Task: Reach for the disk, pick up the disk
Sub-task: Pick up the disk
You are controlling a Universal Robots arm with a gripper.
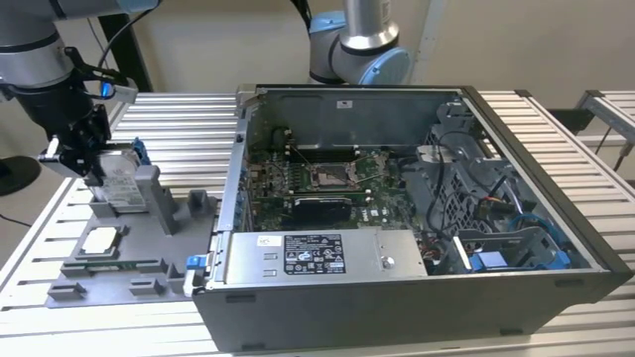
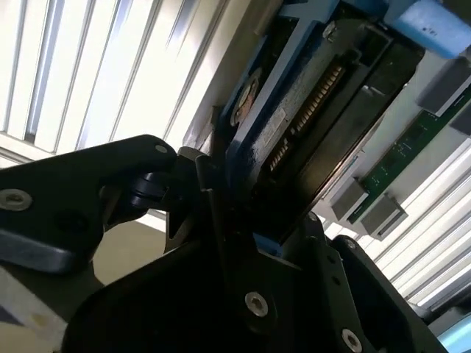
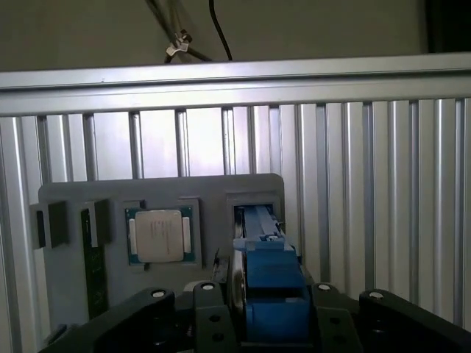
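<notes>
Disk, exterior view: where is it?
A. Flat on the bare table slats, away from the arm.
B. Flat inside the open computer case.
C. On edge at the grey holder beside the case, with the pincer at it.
C: the disk stands on edge at the grey holder, to the exterior view's left of the computer case, with the pincer at it.

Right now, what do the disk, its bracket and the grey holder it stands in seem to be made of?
The disk: silver metal case with a dull sheen, white paper-like label. Its bracket: probably plastic, by the even, saturated blue. The grey holder: likely moulded or printed plastic, uniformly matte, without metallic shine.
</notes>
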